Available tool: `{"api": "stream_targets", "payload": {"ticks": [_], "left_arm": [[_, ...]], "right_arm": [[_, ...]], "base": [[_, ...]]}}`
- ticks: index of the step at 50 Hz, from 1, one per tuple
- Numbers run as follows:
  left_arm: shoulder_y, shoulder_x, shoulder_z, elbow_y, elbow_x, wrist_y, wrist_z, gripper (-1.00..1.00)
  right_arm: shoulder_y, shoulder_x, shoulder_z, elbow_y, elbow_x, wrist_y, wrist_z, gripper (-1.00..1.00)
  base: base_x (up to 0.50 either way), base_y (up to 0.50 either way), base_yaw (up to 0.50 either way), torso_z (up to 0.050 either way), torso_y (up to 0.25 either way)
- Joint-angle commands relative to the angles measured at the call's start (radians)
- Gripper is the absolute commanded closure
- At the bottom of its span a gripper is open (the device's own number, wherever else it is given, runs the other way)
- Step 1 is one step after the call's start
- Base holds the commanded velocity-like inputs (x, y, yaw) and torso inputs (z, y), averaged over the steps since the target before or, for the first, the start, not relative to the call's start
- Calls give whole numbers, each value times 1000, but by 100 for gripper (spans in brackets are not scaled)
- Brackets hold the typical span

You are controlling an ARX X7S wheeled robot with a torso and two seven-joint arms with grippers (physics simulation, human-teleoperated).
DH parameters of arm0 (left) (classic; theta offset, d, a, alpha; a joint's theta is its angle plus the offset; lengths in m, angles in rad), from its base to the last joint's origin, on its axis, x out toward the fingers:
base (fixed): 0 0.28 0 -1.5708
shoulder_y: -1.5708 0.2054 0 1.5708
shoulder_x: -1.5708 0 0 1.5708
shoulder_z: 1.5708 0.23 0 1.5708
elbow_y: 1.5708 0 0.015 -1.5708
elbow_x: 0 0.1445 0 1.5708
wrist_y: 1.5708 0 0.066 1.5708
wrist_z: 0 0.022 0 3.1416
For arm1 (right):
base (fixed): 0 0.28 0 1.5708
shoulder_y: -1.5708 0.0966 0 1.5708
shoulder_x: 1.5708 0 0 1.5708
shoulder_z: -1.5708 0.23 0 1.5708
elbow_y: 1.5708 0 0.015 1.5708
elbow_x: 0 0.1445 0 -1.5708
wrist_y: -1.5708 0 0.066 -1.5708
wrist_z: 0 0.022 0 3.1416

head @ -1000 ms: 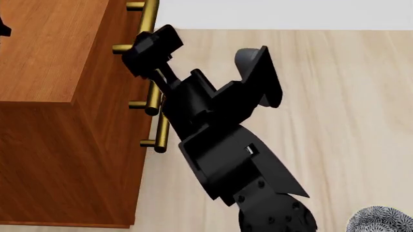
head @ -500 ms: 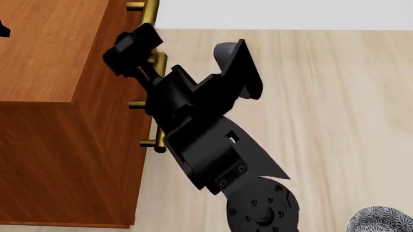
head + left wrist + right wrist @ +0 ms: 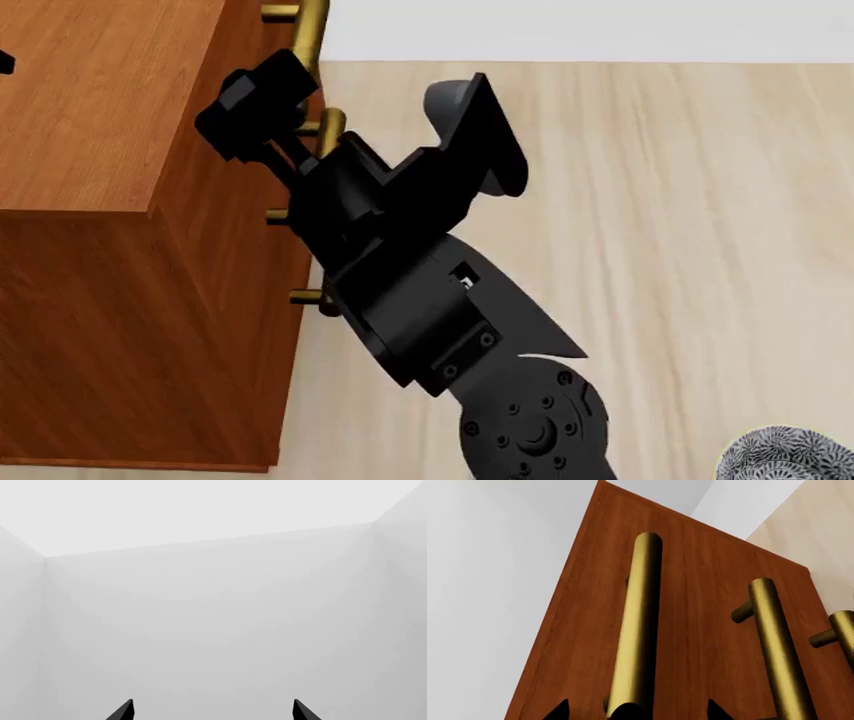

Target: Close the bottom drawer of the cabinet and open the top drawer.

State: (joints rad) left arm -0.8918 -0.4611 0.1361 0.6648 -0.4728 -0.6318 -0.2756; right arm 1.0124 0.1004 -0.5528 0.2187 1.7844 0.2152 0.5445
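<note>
A: Right gripper (image 3: pixel 635 711) sits close up on the cabinet (image 3: pixel 100 120) front. Wrist view: the two dark fingertips (image 3: pixel 558 711) stand apart on either side of the nearest brass bar handle (image 3: pixel 639 630), bar between them, not visibly pinched. Jaws wide, I judge.

B: Which drawer does that bar belong to?

A: Probably the top drawer (image 3: pixel 587 630); its bar is the one beside the cabinet's top edge. Two more bars (image 3: pixel 774 645) lie beyond it.

B: The bottom drawer?

A: Its front isn't separately visible. In the head view all handles sit near one flat face, so nothing seems pulled out. Closing looks done; opening the top drawer remains.

B: Left gripper (image 3: pixel 212 715)?

A: Tips apart, holding nothing, facing a blank white wall (image 3: pixel 213 620).
</note>
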Motion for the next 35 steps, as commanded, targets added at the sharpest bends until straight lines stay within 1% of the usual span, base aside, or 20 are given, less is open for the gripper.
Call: {"api": "stream_targets", "payload": {"ticks": [1, 9, 35], "left_arm": [[-2, -1, 4, -3, 0, 2, -2, -100], [-3, -1, 9, -4, 0, 4, -3, -100], [-13, 1, 20, 2, -5, -2, -13, -100]], "right_arm": [[5, -13, -34, 4, 21, -3, 2, 100], [1, -6, -31, -21, 31, -14, 14, 100], [14, 67, 35, -129, 53, -68, 63, 100]], "base": [[0, 0, 0, 0, 0], [1, 0, 0, 0, 0], [0, 0, 0, 0, 2]]}}
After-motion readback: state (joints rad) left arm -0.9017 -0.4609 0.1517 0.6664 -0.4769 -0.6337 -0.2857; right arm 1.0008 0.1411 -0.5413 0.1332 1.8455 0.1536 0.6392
